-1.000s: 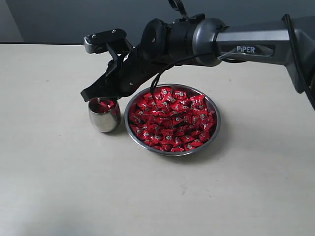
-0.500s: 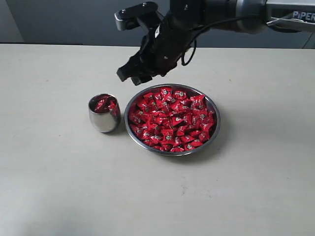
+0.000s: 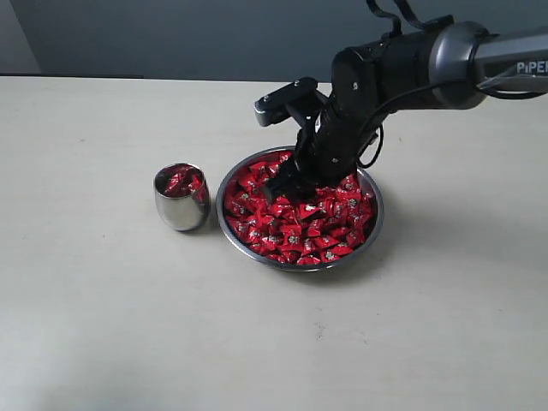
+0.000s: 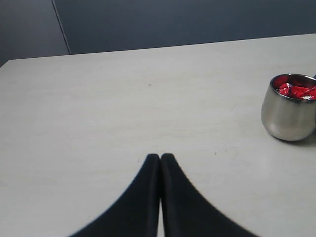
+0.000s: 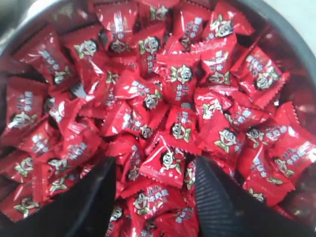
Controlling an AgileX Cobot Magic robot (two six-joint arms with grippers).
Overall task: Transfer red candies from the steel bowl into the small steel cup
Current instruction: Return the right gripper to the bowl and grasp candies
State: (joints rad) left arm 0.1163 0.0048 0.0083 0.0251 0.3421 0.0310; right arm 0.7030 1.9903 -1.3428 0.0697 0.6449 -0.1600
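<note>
The steel bowl sits mid-table, heaped with red candies. My right gripper is over the bowl's far-left part, open, its fingertips above the candies. In the right wrist view the gripper is over the candies, and the bowl's rim curves round the pile. The small steel cup stands just left of the bowl with a few red candies inside. The left wrist view shows the cup off to one side and my left gripper shut, empty, over bare table.
The pale table runs wide around the bowl and cup. A dark wall stands behind the far edge. The right arm reaches in from the upper right, above the bowl's far side.
My right gripper left the cup, rose and crossed rightward, then came down over the bowl; its jaws opened on the way. A candy now lies in the cup.
</note>
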